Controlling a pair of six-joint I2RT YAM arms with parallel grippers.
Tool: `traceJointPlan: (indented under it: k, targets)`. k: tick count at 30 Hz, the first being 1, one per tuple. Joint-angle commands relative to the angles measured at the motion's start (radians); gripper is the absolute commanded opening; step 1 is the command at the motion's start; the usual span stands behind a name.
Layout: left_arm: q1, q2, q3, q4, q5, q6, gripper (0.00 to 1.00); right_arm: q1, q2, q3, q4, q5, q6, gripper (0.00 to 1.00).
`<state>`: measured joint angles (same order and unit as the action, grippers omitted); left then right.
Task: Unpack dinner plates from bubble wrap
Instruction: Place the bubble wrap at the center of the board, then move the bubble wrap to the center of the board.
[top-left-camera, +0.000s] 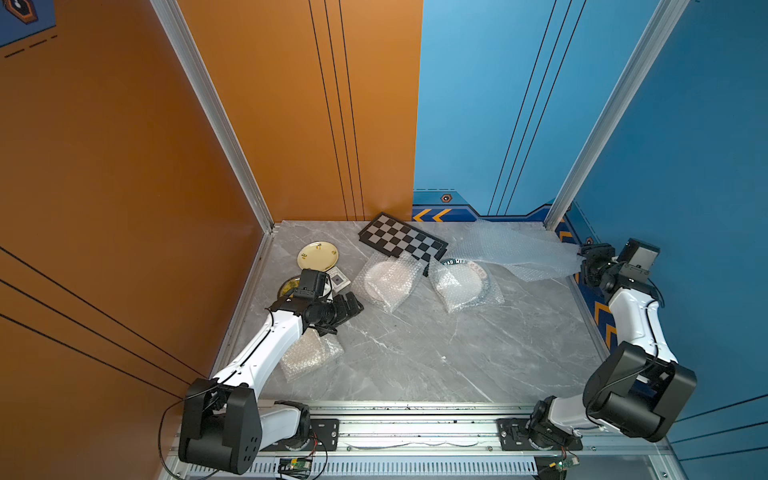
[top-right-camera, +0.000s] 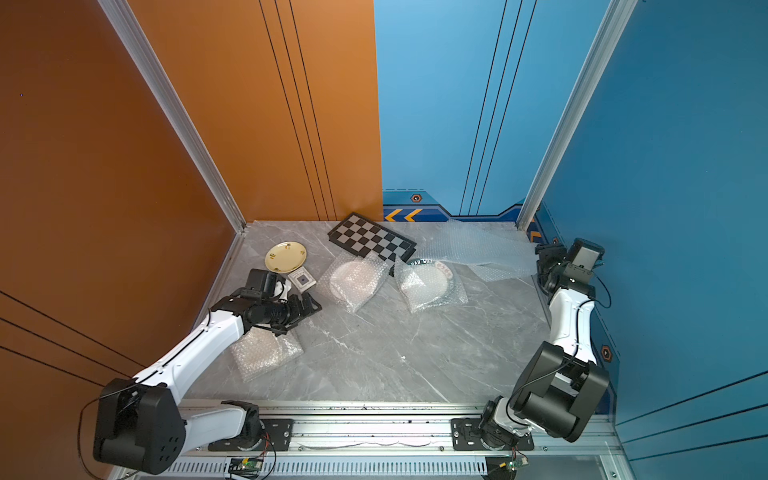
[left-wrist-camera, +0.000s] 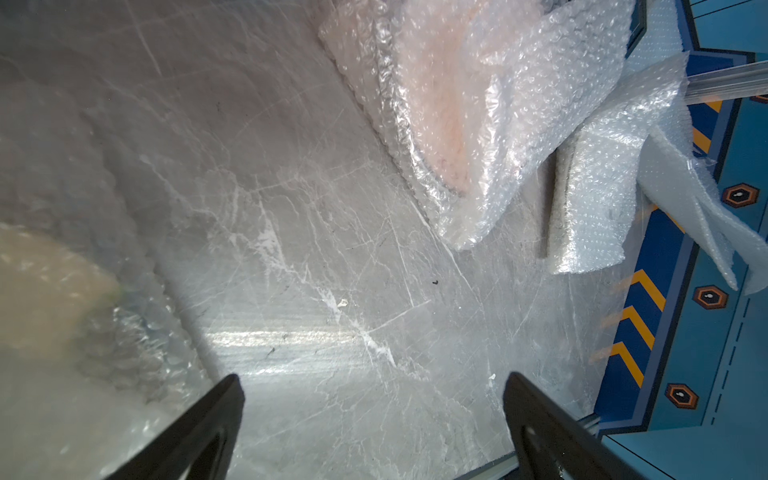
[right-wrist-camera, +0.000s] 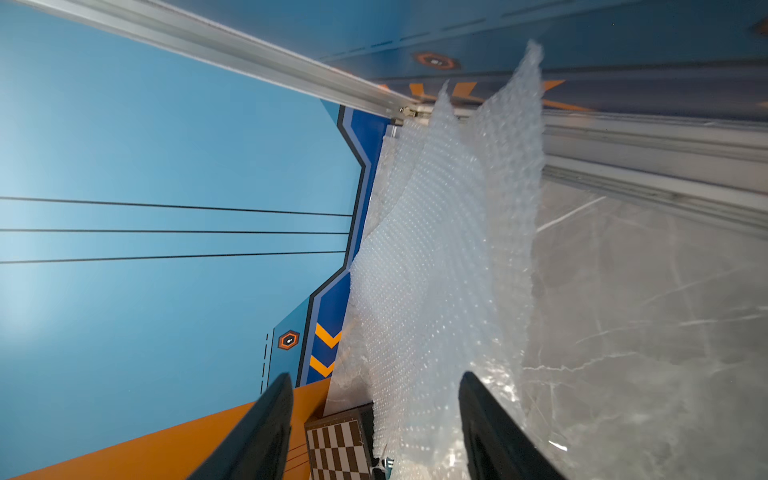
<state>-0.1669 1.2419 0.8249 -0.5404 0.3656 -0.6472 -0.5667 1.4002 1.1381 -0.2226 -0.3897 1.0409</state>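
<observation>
Bubble wrap (right-wrist-camera: 440, 257) sits between parted jaws of right tool (right-wrist-camera: 374, 376).

1. You are working on a grey marble-veined tabletop (top-left-camera: 436, 353), scratched in places.
2. Far left: pale yellow floral plate (top-left-camera: 318, 255), bare. A white card (top-left-camera: 337, 279) lies just beside it.
3. Dark-rimmed yellow plate (top-left-camera: 290, 286) near the card, only partly in view.
4. Centre: wrapped plate (top-left-camera: 386, 282). Beside it, a lettered-rim plate (top-left-camera: 473, 276) half covered by its wrap.
5. Checkerboard (top-left-camera: 401, 239) at the back, near edge touching both.
6. Far right: loose bubble wrap sheet (top-left-camera: 515, 253).
7. Near left: wrapped bundle (top-left-camera: 311, 353).
</observation>
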Motion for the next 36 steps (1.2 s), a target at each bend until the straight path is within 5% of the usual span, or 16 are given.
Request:
traceJointPlan:
  k: [1, 8, 14, 17, 23, 36]
  targets:
    - [-0.001, -0.019, 0.009, -0.019, -0.014, 0.019, 0.98, -0.018, -0.074, 0.059, -0.202, 0.013, -0.089, 0.66]
    - [0.003, -0.031, 0.007, -0.020, -0.002, 0.023, 0.98, 0.108, -0.191, 0.174, -0.340, 0.011, -0.222, 0.74]
    - [-0.001, -0.030, 0.009, -0.019, 0.001, 0.026, 0.98, 0.344, -0.075, 0.396, -0.490, -0.148, -0.320, 0.78]
    - [-0.008, -0.023, 0.012, -0.010, 0.008, 0.023, 0.98, 0.492, 0.001, 0.391, -0.537, -0.205, -0.314, 0.79]
    - [-0.033, -0.021, 0.032, -0.002, 0.051, 0.026, 0.98, 0.755, 0.120, 0.290, -0.561, -0.123, -0.375, 0.80]
    - [-0.023, -0.123, -0.053, -0.046, 0.058, 0.018, 0.98, 0.813, 0.386, 0.275, -0.654, 0.029, -0.505, 0.73]
